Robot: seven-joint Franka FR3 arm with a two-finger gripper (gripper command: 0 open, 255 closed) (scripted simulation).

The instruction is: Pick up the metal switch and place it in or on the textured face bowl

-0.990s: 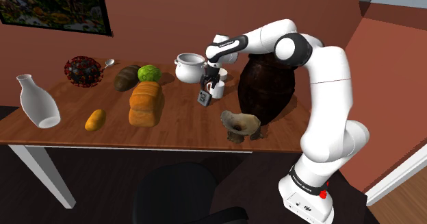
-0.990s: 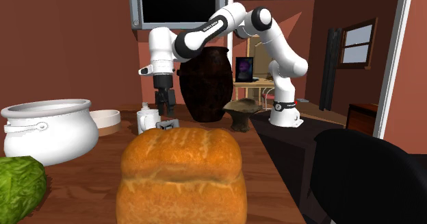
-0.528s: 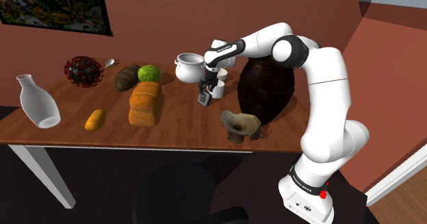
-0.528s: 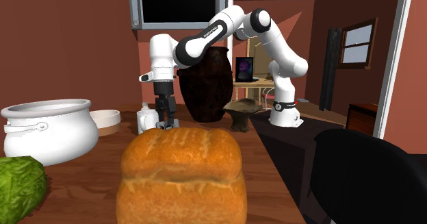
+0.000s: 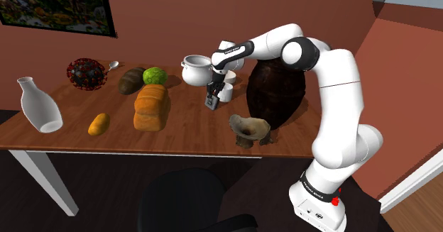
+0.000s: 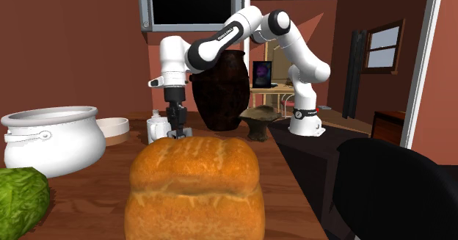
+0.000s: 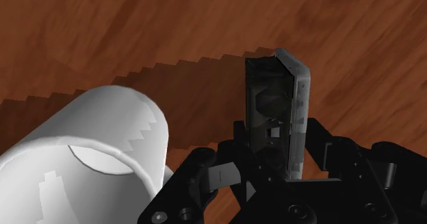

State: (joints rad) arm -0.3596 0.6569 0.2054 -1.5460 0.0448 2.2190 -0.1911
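The metal switch [image 7: 277, 113] is a small dark grey box standing on edge on the wooden table [image 5: 184, 128]. My black gripper [image 7: 277, 171] has come down over it, and the fingers [image 7: 330, 151] clasp its two sides. In the shoulder view the gripper [image 5: 211, 100] sits low over the switch [image 5: 211, 104], just in front of a white cup [image 5: 226, 91]. From the second exterior view the gripper [image 6: 176, 131] stands behind the bread, which hides most of the switch. The textured face bowl [image 5: 248, 128], brown and rough, stands near the table's front edge, beside the big dark vase.
A white cup [image 7: 89, 154] stands close beside the gripper. A white pot [image 5: 195, 69] and a large dark vase [image 5: 275, 89] stand at the back. A bread loaf [image 5: 152, 106], a green cabbage [image 5: 155, 75], a white jug [image 5: 39, 105] and a black chair [image 5: 192, 202] are nearby.
The gripper dropped from above the switch down onto it, and its fingers closed in on the switch's sides. The switch still rests on the table.
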